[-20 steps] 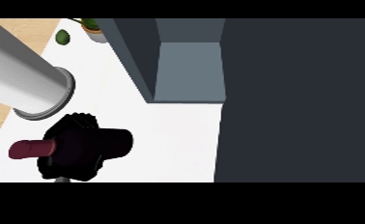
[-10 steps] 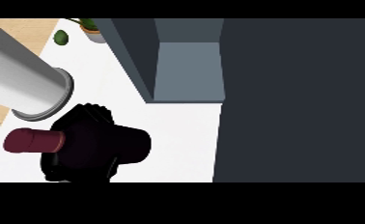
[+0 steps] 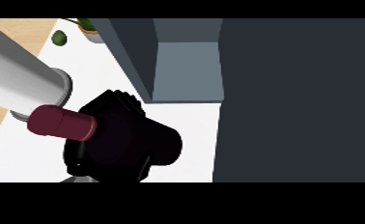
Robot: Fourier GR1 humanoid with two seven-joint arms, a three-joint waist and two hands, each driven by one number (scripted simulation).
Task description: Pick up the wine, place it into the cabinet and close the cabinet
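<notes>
The wine (image 3: 63, 123) is a dark bottle with a dark red cap, lying on its side in the air with the cap pointing left. My left hand (image 3: 114, 117) is shut on its body, low in the head view, and hides most of the bottle. The cabinet (image 3: 187, 68) stands open just up and to the right of the hand, showing a grey inner compartment. Its wide dark door (image 3: 292, 97) fills the right side. A grey cylinder (image 3: 32, 85) crosses the left edge; the right hand does not show.
The white counter (image 3: 192, 121) runs under the hand and up to the cabinet's base. At the far left stand a potted plant (image 3: 89, 27) and a small green object (image 3: 59, 37), beside a strip of wooden surface.
My left hand has carried the wine up and to the right, nearer the cabinet opening, and it now looks larger. The grey cylinder at the left has stayed still.
</notes>
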